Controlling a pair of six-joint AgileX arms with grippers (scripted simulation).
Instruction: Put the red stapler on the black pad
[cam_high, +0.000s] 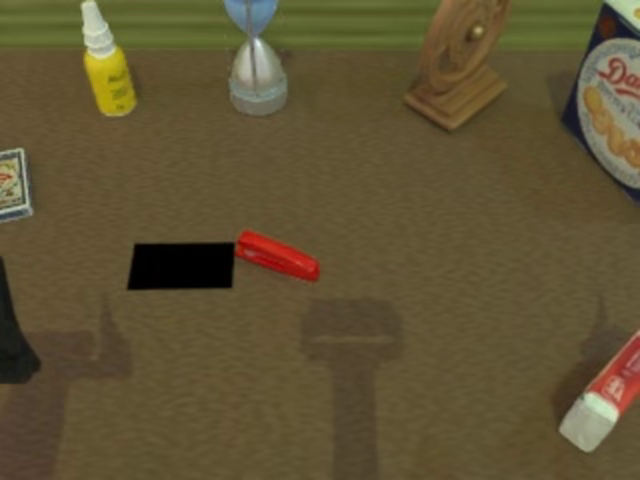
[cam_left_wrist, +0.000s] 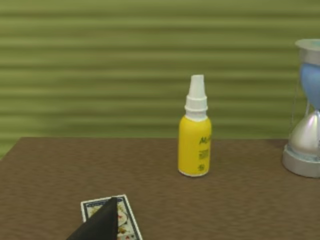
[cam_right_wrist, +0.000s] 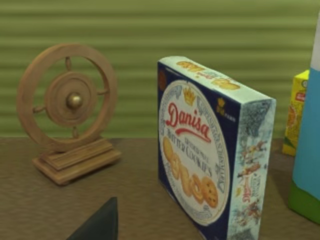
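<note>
The red stapler (cam_high: 277, 256) lies flat on the brown table near the middle of the top view, slanted, its left end just at the upper right corner of the black pad (cam_high: 181, 266). The pad lies flat to the stapler's left with nothing on it. My left arm (cam_high: 12, 340) is parked at the table's left edge, well away from both; a dark part of the left gripper (cam_left_wrist: 100, 225) shows in the left wrist view. My right gripper (cam_right_wrist: 100, 225) shows only as a dark tip in the right wrist view, facing the back right. Neither wrist view shows the stapler or the pad.
Along the back stand a yellow bottle (cam_high: 108, 70), an hourglass (cam_high: 257, 60), a wooden wheel ornament (cam_high: 460, 60) and a cookie box (cam_high: 612, 95). A card pack (cam_high: 12, 183) lies at the left edge. A red-and-white tube (cam_high: 605, 395) lies at the front right.
</note>
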